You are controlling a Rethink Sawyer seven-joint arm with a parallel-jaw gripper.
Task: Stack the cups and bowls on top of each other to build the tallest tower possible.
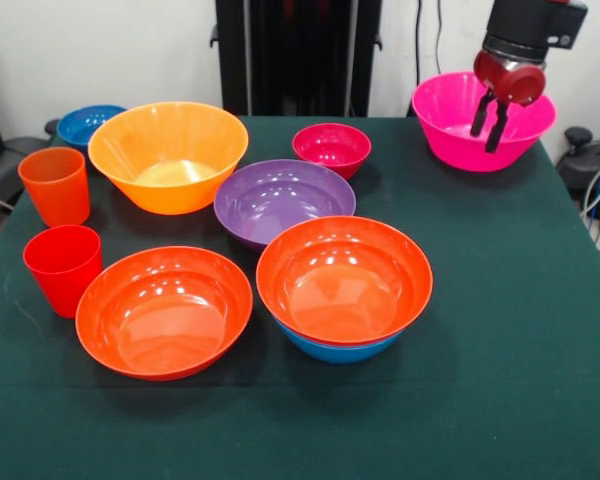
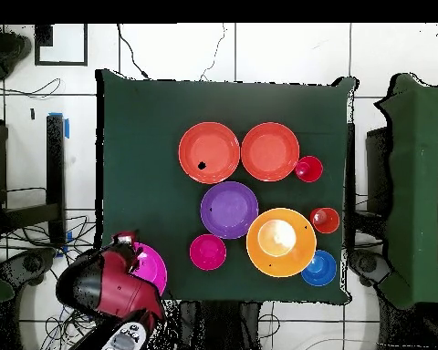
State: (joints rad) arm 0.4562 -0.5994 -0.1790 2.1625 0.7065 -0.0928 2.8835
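One gripper (image 1: 490, 122) hangs at the far corner of the table, right over the large pink bowl (image 1: 458, 128), its two dark fingers pointing down into the bowl's hollow. They stand a little apart with nothing between them, so I read the pincer as narrowly open and empty, though whether a finger touches the pink wall I cannot tell. From above, the arm covers most of that bowl and only a pink crescent (image 2: 152, 266) shows beside it.

What the next move turns on, to my eye, is this: the pink bowl lies directly beneath the pincer, while the tower (image 1: 343, 290) sits well apart from it, toward the near middle of the cloth. That tower is a wide red-orange bowl (image 1: 344, 277) nested in the medium blue bowl (image 1: 337, 352), whose rim just peeps out below. A round bowl has no long axis, so the rim would seem the only thing to pinch.

Everything else stands loose: the second wide red-orange bowl (image 1: 164, 311) just beside the tower, the purple bowl (image 1: 283, 199) behind it, the small magenta bowl (image 1: 332, 148), the yellow-orange bowl (image 1: 168, 155), the small blue bowl (image 1: 88, 124), and the ribbed orange cup (image 1: 55, 185) and red cup (image 1: 63, 267) together at the opposite edge.
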